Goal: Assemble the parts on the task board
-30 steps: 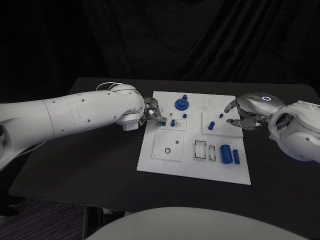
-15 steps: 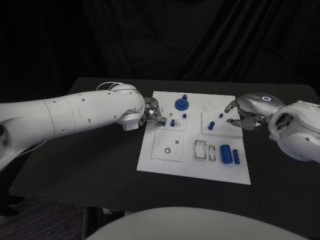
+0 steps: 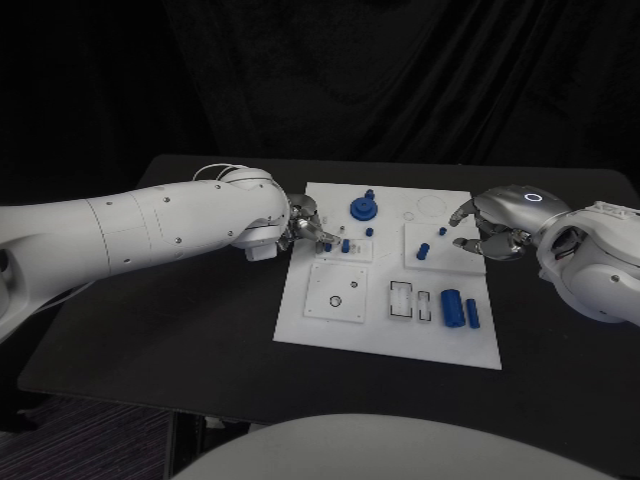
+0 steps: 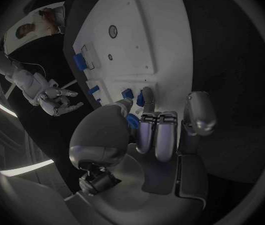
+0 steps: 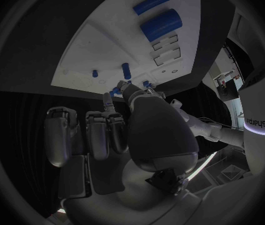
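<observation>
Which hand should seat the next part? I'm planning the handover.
Probably left: the silver left hand has its fingers at a small blue part on the white task board; the silver right hand hovers at the board's edge.

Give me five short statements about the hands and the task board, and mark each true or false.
1. The task board lies on a black table. True.
2. The left hand is at the board's left edge. True.
3. The right hand rests at the board's near edge. False: it is at the right edge, toward the far end.
4. Two blue parts lie side by side near the board's near right. True.
5. The board is red. False: white.
</observation>
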